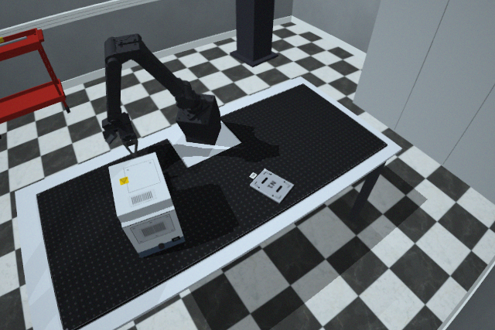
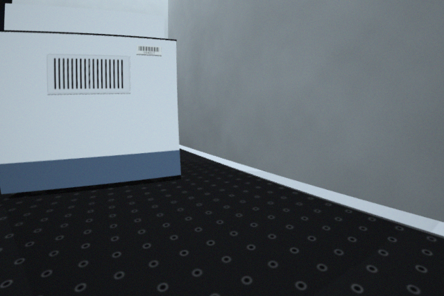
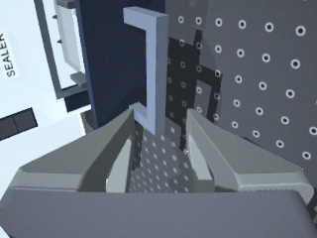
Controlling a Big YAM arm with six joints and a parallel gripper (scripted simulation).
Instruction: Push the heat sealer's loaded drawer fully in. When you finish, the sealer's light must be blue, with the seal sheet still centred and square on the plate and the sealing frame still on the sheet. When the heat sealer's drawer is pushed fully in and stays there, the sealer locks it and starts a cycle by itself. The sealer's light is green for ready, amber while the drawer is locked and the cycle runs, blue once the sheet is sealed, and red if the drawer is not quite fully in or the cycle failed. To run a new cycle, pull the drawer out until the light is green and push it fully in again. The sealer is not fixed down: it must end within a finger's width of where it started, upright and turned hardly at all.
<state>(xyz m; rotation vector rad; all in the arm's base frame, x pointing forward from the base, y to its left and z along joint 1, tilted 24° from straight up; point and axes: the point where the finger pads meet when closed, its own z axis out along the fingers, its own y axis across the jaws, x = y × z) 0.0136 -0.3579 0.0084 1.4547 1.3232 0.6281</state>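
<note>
The gripper [image 3: 158, 142] is sitting partly open with nothing between its fingers, just a gap showing the dotted black mat [image 3: 264, 59] underneath. Right ahead of the fingertips is the pale handle [image 3: 154, 66] of the drawer [image 3: 113, 59]; the lower end of the handle is dipping into the gap between the two fingers, but I can't tell whether either finger is actually touching it. The dark blue drawer front is standing a bit out from the box, and behind it you can see the opening frame and something pale inside, too cramped to make out properly.

From the top camera the gripper [image 1: 131, 145] is hanging off the arm [image 1: 120, 62] at the far end of the white sealer [image 1: 138, 182], right at its back-left top corner from that angle. The sealer is standing upright on the table [image 1: 394, 145], framed panel facing the near edge. Off to the gripper's other side, well apart from the sealer, a small grey plate [image 1: 271, 185] is lying flat on the mat. I can't see the light in any view.
</note>
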